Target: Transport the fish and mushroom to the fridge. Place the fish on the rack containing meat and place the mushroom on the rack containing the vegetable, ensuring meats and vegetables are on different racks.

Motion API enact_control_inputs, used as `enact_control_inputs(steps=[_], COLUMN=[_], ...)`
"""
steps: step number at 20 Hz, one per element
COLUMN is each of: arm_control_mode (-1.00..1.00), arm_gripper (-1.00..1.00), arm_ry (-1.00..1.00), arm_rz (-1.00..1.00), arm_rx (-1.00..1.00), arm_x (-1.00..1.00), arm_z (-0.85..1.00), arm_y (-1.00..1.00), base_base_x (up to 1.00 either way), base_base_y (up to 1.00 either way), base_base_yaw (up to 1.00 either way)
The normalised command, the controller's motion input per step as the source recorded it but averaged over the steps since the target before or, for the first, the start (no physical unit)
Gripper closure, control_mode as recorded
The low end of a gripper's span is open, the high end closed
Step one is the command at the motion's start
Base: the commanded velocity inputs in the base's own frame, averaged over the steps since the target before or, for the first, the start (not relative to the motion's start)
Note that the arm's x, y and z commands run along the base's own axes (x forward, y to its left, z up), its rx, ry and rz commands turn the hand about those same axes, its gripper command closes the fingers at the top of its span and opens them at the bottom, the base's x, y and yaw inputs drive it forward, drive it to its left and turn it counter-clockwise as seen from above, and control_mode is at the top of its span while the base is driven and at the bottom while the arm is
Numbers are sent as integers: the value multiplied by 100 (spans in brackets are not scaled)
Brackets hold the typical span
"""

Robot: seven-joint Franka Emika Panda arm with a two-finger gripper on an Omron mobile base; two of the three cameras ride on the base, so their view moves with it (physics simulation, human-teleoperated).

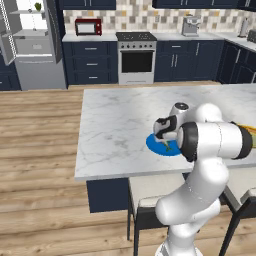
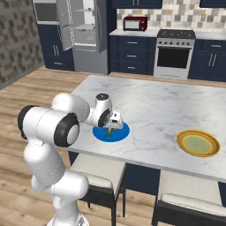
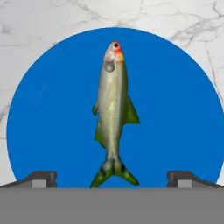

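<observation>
- Left base view: the gripper [image 1: 167, 140] hangs over a blue plate [image 1: 159, 145] near the front edge of the marble worktop [image 1: 115, 125]. The fridge [image 1: 31, 42] stands open at the far left of the room, well apart from the worktop. Mushroom not identified here.
- Right base view: same gripper [image 2: 112, 126] points down at the blue plate [image 2: 119, 132]; a thin greenish shape on the plate is the fish [image 2: 108, 134]. An orange-rimmed plate [image 2: 198, 143] sits further along the worktop; its contents are too small to tell.
- Hand view: fish [image 3: 113, 113] lies flat in the middle of the blue plate [image 3: 175, 109], head away from the camera, tail between the two fingers [image 3: 40, 178]. Fingers spread fully apart, holding nothing.
- Risk (judgement): the tail is the narrow end; closing there could let the fish swing or slip out on the long drive to the fridge.
- Risk (judgement): descending too far would press the fingers onto the plate and push it toward the worktop edge.
</observation>
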Motion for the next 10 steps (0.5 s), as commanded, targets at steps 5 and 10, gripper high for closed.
enact_control_inputs(steps=[5,10], arm_control_mode=[-100,-100], arm_gripper=[-100,-100], arm_ry=[1,0], arm_rz=[0,0], arm_rx=[0,0], arm_x=[33,22], arm_z=[-24,-23], arm_y=[-1,0], base_base_x=[0,0], base_base_y=[0,0], base_base_yaw=[0,0])
